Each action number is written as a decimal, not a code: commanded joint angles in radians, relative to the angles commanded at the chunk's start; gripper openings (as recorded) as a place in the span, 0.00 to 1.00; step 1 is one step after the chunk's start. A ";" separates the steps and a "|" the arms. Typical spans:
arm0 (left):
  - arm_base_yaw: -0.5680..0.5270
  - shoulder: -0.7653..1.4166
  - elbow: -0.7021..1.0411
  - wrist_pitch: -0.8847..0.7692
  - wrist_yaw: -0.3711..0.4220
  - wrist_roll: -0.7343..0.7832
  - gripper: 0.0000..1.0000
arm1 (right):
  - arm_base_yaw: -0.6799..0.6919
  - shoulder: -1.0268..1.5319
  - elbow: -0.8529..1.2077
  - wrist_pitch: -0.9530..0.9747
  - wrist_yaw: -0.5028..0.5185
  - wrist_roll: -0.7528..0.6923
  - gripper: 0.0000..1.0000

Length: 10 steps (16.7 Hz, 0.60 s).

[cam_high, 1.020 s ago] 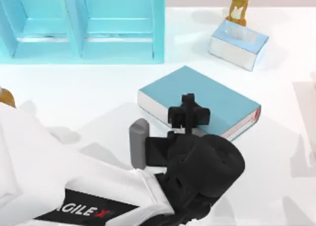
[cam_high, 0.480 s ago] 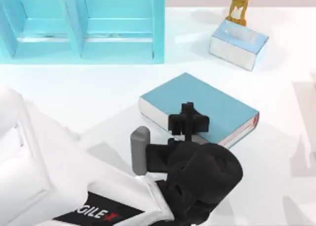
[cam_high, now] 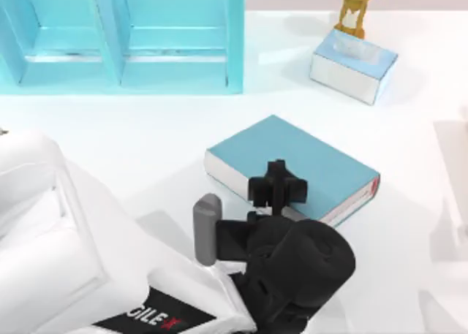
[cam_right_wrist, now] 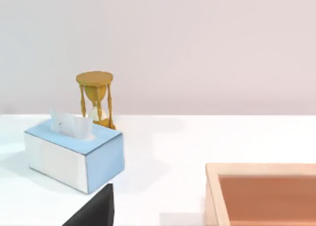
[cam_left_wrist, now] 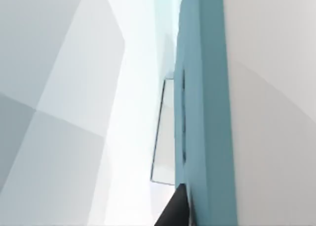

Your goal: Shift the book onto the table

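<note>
Broadly, the table (cam_high: 131, 140) spreads white under everything, with the light-blue shelf unit (cam_high: 121, 38) at its far left and the tissue box (cam_high: 353, 65) and hourglass (cam_high: 356, 9) at the far right. The book (cam_high: 322, 166) now lies flat on the table, near the middle and clear of the shelf; over the last second it has slid a little toward me and turned slightly, and its shadow sits tight beneath it, but it is still in my grip and the task is not nearly done. My left gripper (cam_high: 276, 191) is at the book's near long edge, fingers pinched across the cover and page block, still gripping it. Tipping the book up onto its edge looks like what comes next. My right arm stays parked off the right side, facing the tissue box beside a wooden tray (cam_right_wrist: 261, 191).
</note>
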 joint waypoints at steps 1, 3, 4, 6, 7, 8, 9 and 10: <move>0.000 0.000 0.000 0.000 0.000 0.000 0.23 | 0.000 0.000 0.000 0.000 0.000 0.000 1.00; 0.000 0.000 0.000 0.000 0.000 0.000 0.38 | 0.000 0.000 0.000 0.000 0.000 0.000 1.00; 0.000 0.000 0.000 0.000 0.000 0.000 0.45 | 0.000 0.000 0.000 0.000 0.000 0.000 1.00; 0.000 0.000 0.000 0.000 0.000 0.000 0.60 | 0.000 0.000 0.000 0.000 0.000 0.000 1.00; 0.000 0.000 0.000 0.000 0.000 0.000 0.68 | 0.000 0.000 0.000 0.000 0.000 0.000 1.00; 0.000 0.000 0.000 0.000 0.000 0.000 0.75 | 0.000 0.000 0.000 0.000 0.000 0.000 1.00; 0.000 0.000 0.000 0.000 0.000 0.000 0.83 | 0.000 0.000 0.000 0.000 0.000 0.000 1.00; 0.000 0.000 0.000 0.000 0.000 0.000 0.90 | 0.000 0.000 0.000 0.000 0.000 0.000 1.00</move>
